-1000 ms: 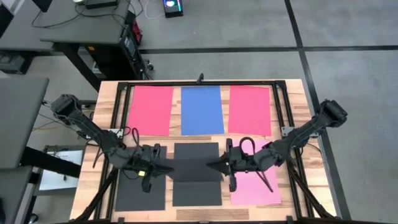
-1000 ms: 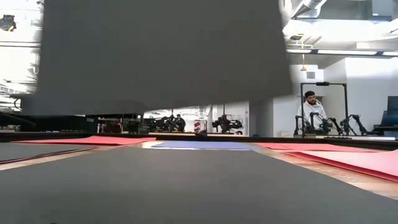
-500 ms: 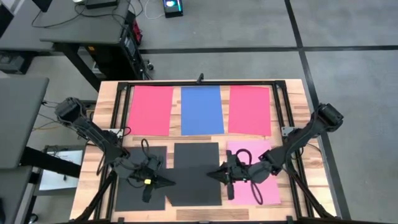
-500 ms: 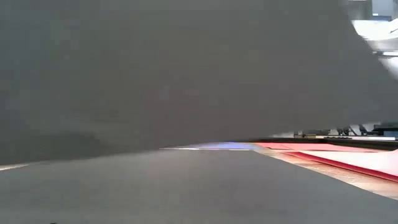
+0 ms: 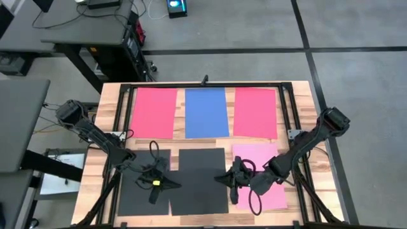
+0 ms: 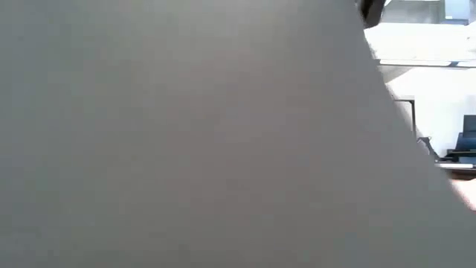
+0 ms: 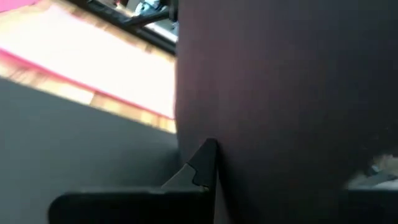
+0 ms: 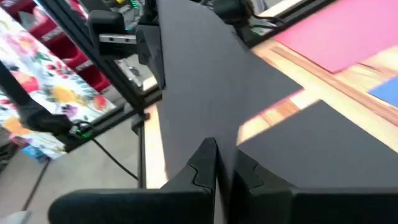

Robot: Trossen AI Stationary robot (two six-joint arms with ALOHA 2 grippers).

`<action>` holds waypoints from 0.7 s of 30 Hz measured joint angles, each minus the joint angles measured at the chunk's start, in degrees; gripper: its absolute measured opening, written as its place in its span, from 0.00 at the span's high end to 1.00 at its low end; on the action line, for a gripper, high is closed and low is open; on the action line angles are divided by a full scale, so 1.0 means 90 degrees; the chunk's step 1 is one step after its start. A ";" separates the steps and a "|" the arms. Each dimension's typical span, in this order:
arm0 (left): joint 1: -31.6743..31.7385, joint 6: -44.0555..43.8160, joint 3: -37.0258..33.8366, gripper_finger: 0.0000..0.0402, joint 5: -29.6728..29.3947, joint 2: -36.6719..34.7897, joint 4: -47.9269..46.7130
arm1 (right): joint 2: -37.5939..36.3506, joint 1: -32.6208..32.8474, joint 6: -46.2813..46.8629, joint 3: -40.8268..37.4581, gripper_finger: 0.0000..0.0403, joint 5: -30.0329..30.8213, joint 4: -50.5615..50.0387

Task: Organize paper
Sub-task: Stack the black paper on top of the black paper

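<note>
Left gripper pinched shut on the left edge of the middle black sheet; another black sheet lies under that arm. Right gripper clamped shut on the same sheet's right edge, pink sheet beneath its arm. Far row: red sheet, blue sheet, red sheet at right, narrow bare wood between. Black frame rails bound the table edges. Held sheet blocks nearly all of the low view.

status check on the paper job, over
Left gripper and right gripper both shut on the black sheet, centre front. Sheet blocks the low view. Nothing else in the way.
</note>
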 joint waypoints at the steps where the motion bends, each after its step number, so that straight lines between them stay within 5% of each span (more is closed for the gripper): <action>1: 0.0041 -0.0002 0.0000 1.00 0.0000 0.0002 -0.0078 | 0.0000 0.0015 0.0001 0.0000 1.00 0.0052 -0.0071; 21: 0.0838 -0.0264 -0.0002 1.00 -0.0002 0.0053 -0.1839 | 0.0007 -0.0337 0.0721 0.0002 1.00 0.0231 -0.1511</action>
